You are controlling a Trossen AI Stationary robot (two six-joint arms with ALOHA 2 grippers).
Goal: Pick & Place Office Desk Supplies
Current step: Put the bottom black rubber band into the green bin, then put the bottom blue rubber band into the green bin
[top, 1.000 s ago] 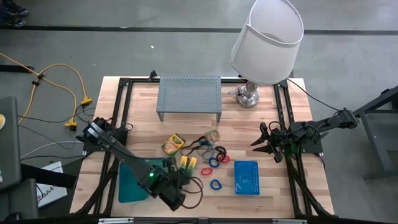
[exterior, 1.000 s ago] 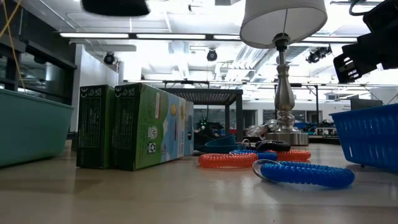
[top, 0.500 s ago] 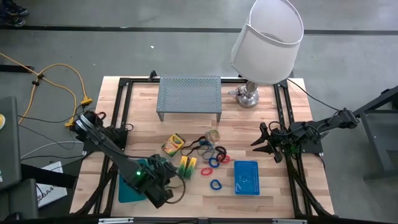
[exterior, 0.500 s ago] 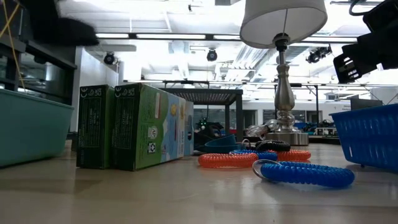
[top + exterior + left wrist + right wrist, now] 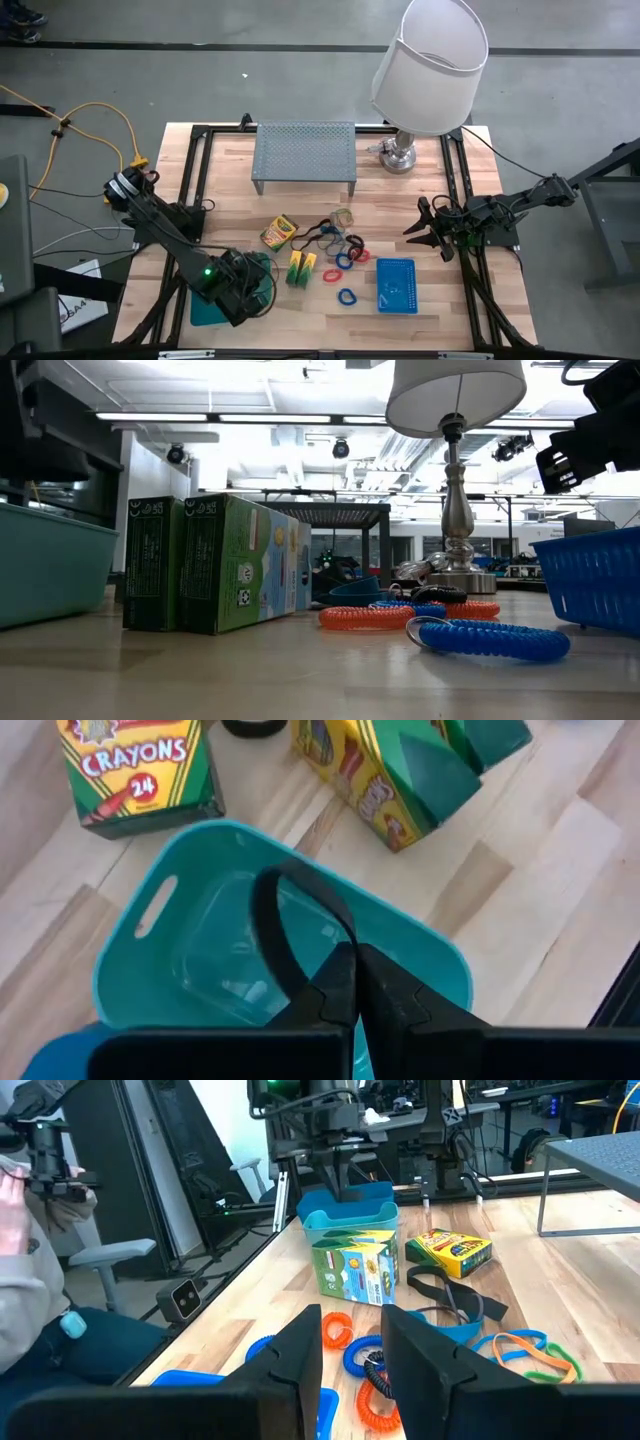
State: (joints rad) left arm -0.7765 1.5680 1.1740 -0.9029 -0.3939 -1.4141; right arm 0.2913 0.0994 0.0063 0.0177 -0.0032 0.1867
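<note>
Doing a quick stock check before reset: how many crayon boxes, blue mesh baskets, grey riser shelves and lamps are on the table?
Crayon boxes: 3 (one lying apart, two side by side)
Blue mesh basket: 1
Grey riser shelf: 1
Lamp: 1
Total: 6

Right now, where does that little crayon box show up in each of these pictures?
High view: the crayon box lies mid-table, in front of the grey shelf.
Low view: not in it, as far as I can tell; the green boxes standing there look like others.
Left wrist view: top left, just beyond the teal tray.
Right wrist view: centre right.
Shared landmark: the pair of yellow-green boxes beside it.
</note>
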